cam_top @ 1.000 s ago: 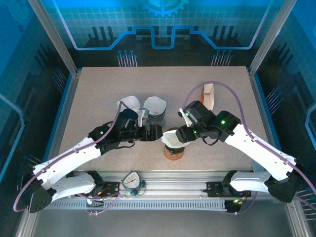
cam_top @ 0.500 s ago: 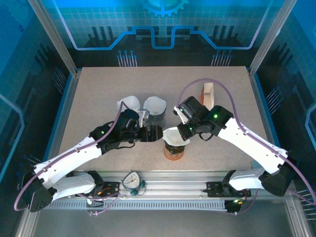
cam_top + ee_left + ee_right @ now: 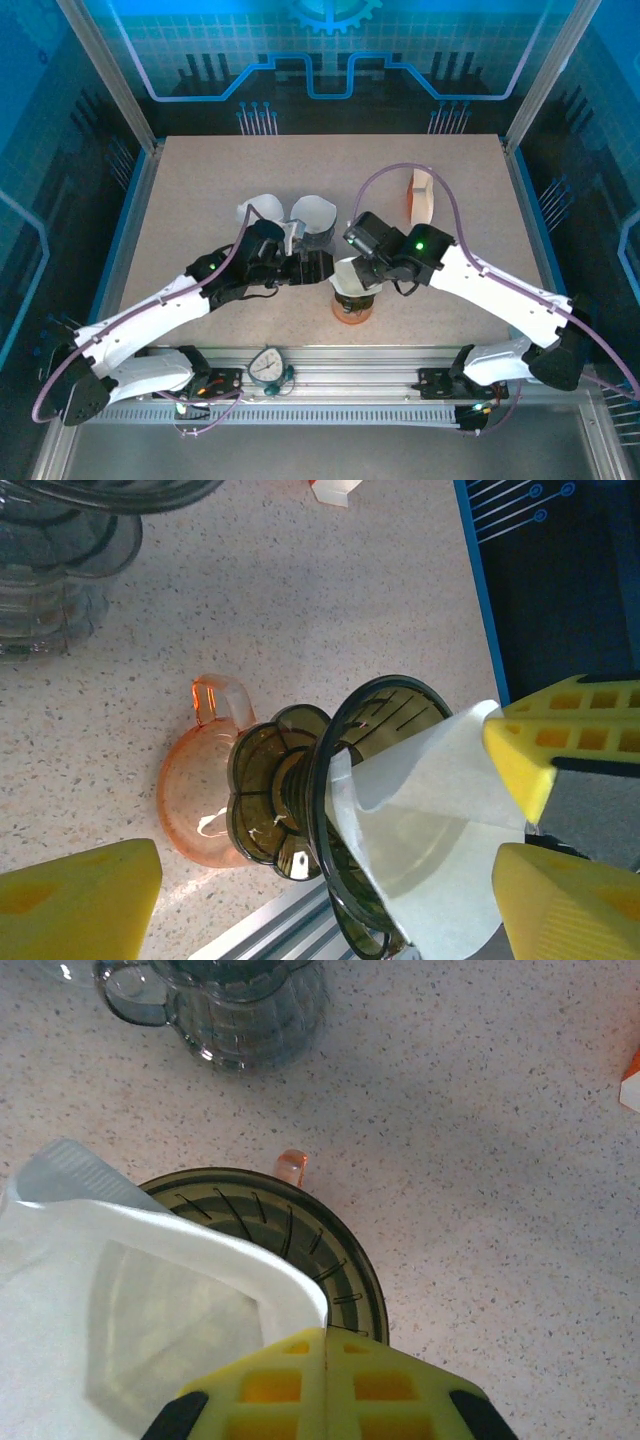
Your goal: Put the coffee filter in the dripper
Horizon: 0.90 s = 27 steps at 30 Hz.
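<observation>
Right arm: the right arm (image 3: 480, 285) has swung left since a second ago, and its wrist now sits right over the dripper (image 3: 330, 1250) instead of beside it.
Right jaws, change: a second ago they stood partly apart – now the right jaws are pressed flat together.
Left arm: the left arm (image 3: 150, 315) has barely moved. We see only a slight creep toward the dripper.
Left jaws: the left jaws are spread wide and hold nothing. From the left wrist we see one yellow finger (image 3: 80, 900) low on the left and the other low on the right, with the dripper between them.
Right jaws, grip: they are closed on the upper edge of the coffee filter (image 3: 150, 1290). From the right wrist the paper's rim runs straight into the seam between the two yellow pads.
Filter, place: it is at the dripper's mouth. Its lower part is inside the ribbed rim and its upper edge stands above the rim on the side where it is pinched.
Filter, look: it is a white paper cone, opened out and tilted, not seated evenly. We see a crimped seam along one side, and the dark rim stays bare on the far side.
Dripper: it is dark, translucent and ribbed, and stands upright on an orange cup (image 3: 195, 810) with a small handle.
Desk: the speckled desk (image 3: 200, 190) carries the cup near its front edge, with a glass jug (image 3: 240, 1010) standing apart behind it.
</observation>
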Each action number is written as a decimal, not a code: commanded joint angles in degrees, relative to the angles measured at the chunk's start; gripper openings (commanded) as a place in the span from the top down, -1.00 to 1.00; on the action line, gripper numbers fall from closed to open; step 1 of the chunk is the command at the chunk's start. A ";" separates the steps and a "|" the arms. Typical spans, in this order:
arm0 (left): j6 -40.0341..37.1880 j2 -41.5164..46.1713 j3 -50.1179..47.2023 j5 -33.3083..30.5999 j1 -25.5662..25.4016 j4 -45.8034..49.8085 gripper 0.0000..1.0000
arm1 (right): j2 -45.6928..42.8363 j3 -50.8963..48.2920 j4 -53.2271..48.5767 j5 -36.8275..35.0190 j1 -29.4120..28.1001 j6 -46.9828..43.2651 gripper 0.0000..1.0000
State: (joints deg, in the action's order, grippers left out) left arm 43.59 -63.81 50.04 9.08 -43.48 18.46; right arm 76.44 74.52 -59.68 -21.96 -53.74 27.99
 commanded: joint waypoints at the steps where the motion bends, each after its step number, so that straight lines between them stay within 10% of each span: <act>1: 0.38 -0.68 -0.95 2.21 -0.47 -2.10 -0.68 | 1.57 -0.86 -0.28 -4.97 -1.78 2.17 1.00; 27: -2.86 -4.57 -1.73 4.38 -1.58 1.70 -0.06 | 3.60 -1.63 1.03 -6.64 -3.75 2.52 1.00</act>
State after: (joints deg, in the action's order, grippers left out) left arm 42.85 -67.68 48.60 12.38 -44.75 18.00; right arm 80.27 73.06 -58.96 -28.10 -56.62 29.19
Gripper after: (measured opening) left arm 0.530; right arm 0.060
